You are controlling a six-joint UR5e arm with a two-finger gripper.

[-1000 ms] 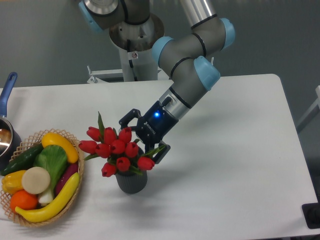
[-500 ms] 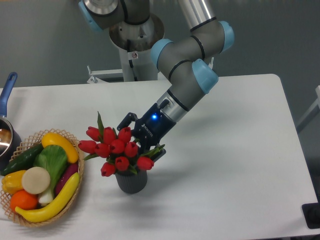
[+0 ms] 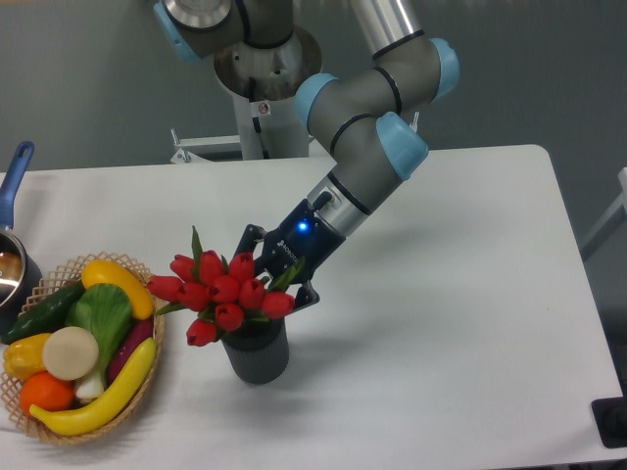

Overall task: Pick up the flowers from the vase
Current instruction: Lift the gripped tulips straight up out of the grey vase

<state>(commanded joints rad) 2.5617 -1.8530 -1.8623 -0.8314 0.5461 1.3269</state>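
The flowers (image 3: 219, 290), a bunch of red tulip buds with green leaves, stand a little raised over the mouth of the vase (image 3: 257, 358), a short dark grey ribbed cylinder at the front middle of the table. Their stems are hidden behind the buds. My gripper (image 3: 278, 273) reaches in from the upper right and is closed on the right side of the bunch, just above the vase. Its fingertips are partly hidden by buds and leaves.
A wicker basket (image 3: 157, 345) of colourful fruit and vegetables sits just left of the vase. A metal pot with a blue handle (image 3: 16, 170) is at the left edge. The arm's base (image 3: 260, 69) stands behind the white table (image 3: 460, 323).
The gripper has closed in on the bunch, and the flowers have shifted slightly left, showing more of the vase's rim.
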